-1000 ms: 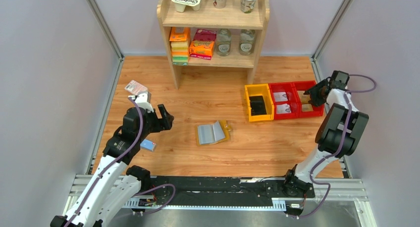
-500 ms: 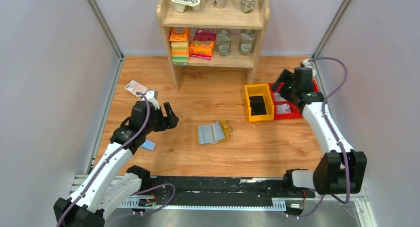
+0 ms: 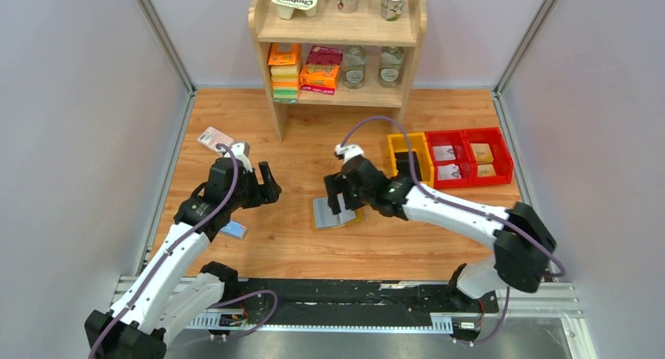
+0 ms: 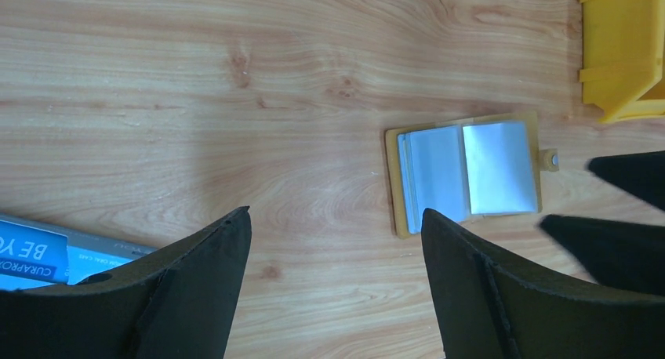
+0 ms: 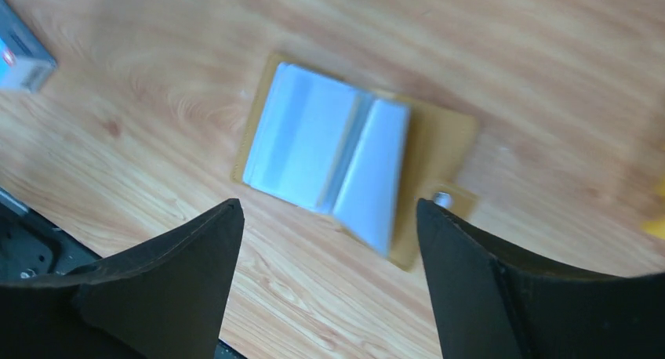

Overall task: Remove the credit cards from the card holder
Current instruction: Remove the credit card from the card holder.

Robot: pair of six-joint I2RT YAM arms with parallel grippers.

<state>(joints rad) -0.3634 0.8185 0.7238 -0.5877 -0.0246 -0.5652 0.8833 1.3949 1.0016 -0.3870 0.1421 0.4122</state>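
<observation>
Hovering with jaws spread wide, your right gripper (image 5: 328, 212) has the open card holder (image 5: 307, 139) lying directly beneath it.

The card holder (image 3: 323, 215) lies on the table (image 3: 298, 249) near the frame's centre, with the right gripper (image 3: 339, 204) above it. The left gripper (image 3: 269, 183) hangs to its left, well apart. Three bins (image 3: 466, 157) sit in a row at right, and a shelf (image 3: 337, 36) stands at top centre.
</observation>
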